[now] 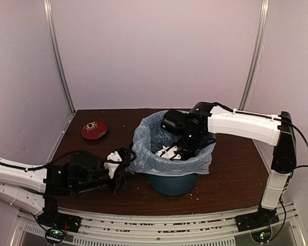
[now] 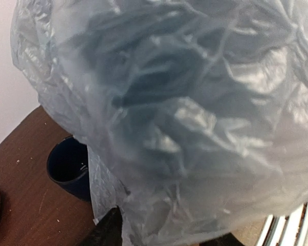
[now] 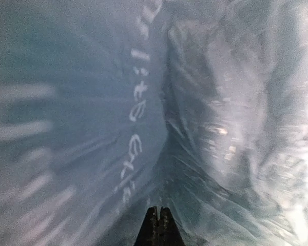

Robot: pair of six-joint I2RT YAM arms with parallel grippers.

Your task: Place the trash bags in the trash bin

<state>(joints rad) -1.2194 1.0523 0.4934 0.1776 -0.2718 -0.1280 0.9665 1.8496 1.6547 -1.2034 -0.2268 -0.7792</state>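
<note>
Bin: trash bin (image 1: 172,185) stands upright on the table (image 1: 231,169); only its lower teal wall shows, below the plastic.
Bag: trash bag (image 1: 153,154) sits in and over the bin, its mouth spread open and its crinkled, pale blue-grey skirt hanging down outside the bin's rim, puffed up above the rim on the left.
Right gripper: right gripper (image 3: 157,214) reaches down from above into the bin's mouth, inside the bag. It is clenched, its two tips pressed together, and a crease of the film runs up from them. Plastic fills the whole wrist view, with white lettering too blurred to read.
Left gripper: left gripper (image 1: 126,165) lies low at the bin's left side, against the bag's hanging edge.
Left fingers: two dark fingers show at the bottom of the wrist view, probably touching the film. The bag covers nearly everything else, so it cannot be told whether this gripper is released or pinching the plastic.
Mug: small dark blue mug (image 2: 66,166) stands upright just beside the bin, on its left, partly behind the bag's skirt in the left wrist view.
Disc: red disc (image 1: 94,130) lies flat on the table, well apart from the bin, to its far left.
</note>
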